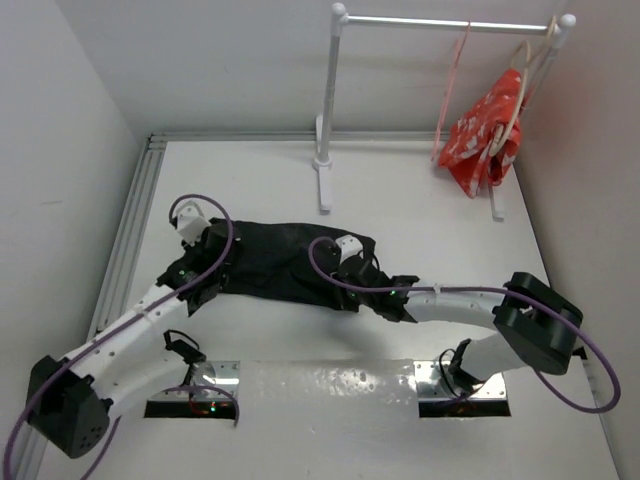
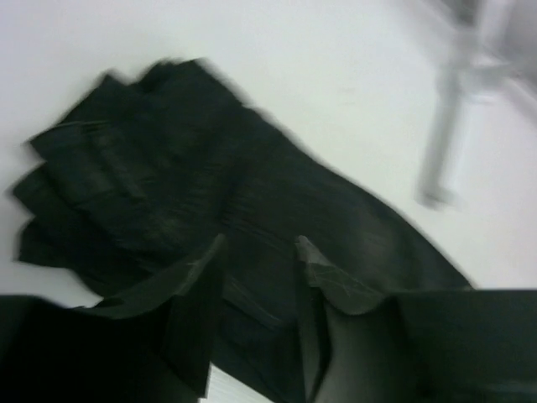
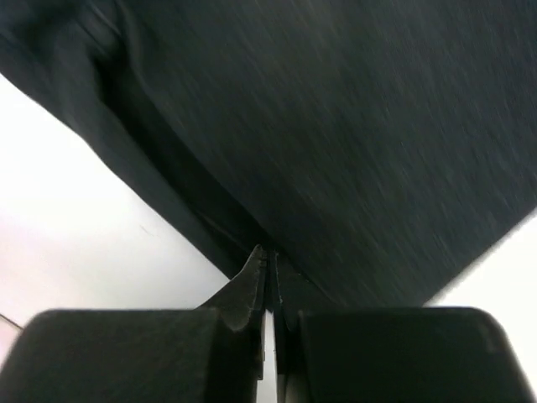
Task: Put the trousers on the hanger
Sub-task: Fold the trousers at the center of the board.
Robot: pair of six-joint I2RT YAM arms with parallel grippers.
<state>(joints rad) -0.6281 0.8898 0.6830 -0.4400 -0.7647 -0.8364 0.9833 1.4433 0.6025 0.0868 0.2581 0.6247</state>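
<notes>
Mid-table, the trousers (image 1: 285,262) lie lengthwise 9-to-3 o'clock, the right gripper (image 3: 267,252) pinched shut on their 3 o'clock edge, the left gripper (image 2: 260,248) spread open over the 9 o'clock end, the hanger (image 1: 452,90) hanging well off toward 1 o'clock.

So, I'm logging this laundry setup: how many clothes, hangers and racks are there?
Clothes: 2 (black trousers, red cloth)
Hangers: 2 (pink hanger, beige hanger)
Racks: 1 (white rack)
Total: 5
</notes>
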